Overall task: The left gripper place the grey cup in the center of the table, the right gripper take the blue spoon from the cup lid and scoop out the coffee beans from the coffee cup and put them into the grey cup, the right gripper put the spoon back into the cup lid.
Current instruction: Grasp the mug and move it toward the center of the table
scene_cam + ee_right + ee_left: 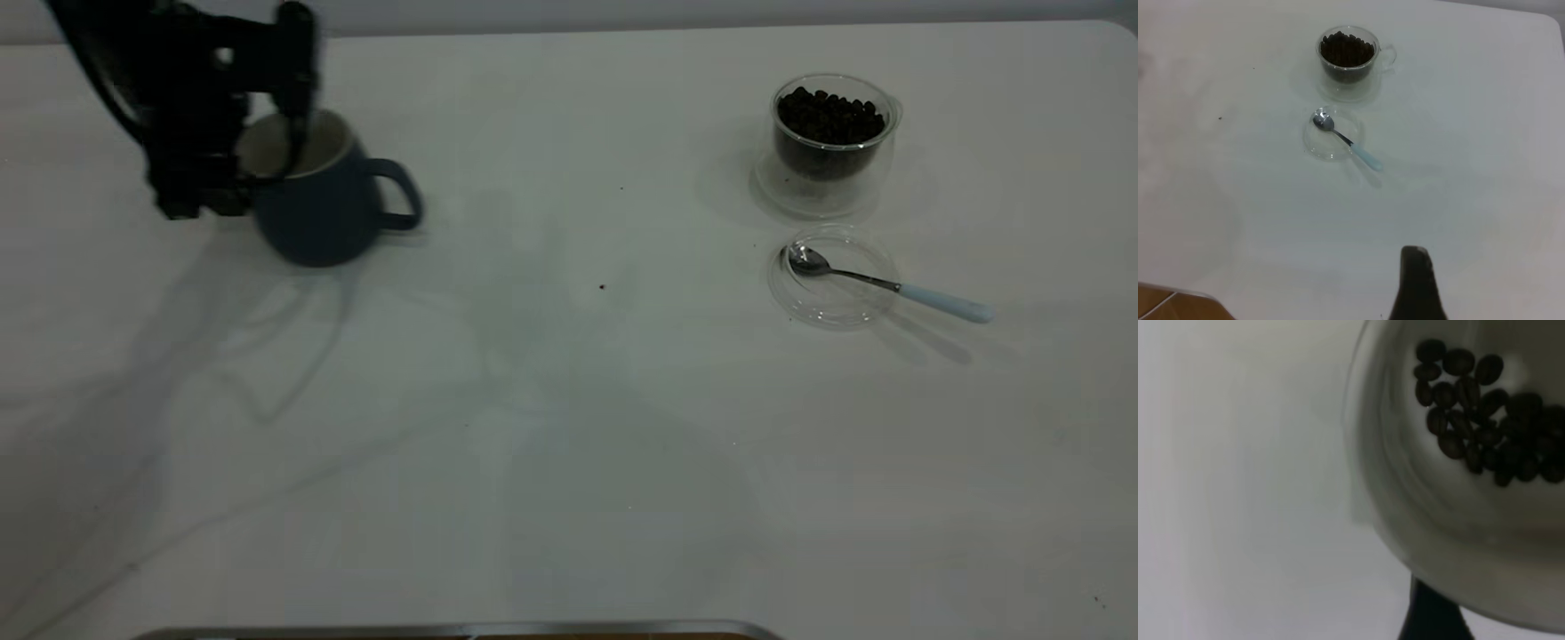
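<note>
**Left pincer on the mug at the bench's far left**

We see the left pincer [267,169] gripping the grey mug [324,209] by its rim — one finger [298,133] dips inside the white interior, the rest of the black arm sits just outside the wall. The mug is at the far-left side of the bench [569,427], its loop handle pointing toward the middle. It looks slightly tilted; we cannot tell whether its base touches the bench. In the left wrist view the mug's white inside [1458,540] fills the right part of the frame, with a small cluster of beans [1485,420] lying in it.

On the right side the glass cup [831,142] stands upright, heaped with coffee beans [831,116]. Just beside it, nearer the camera, lies the clear lid [831,277]. The spoon [889,284] rests with its metal bowl in the lid and its pale blue handle out over the rim onto the bench.

Of the right pincer [1415,283] only one dark finger shows in its own wrist view, well apart from the cup and lid — we cannot tell whether it is released or clenched.
</note>
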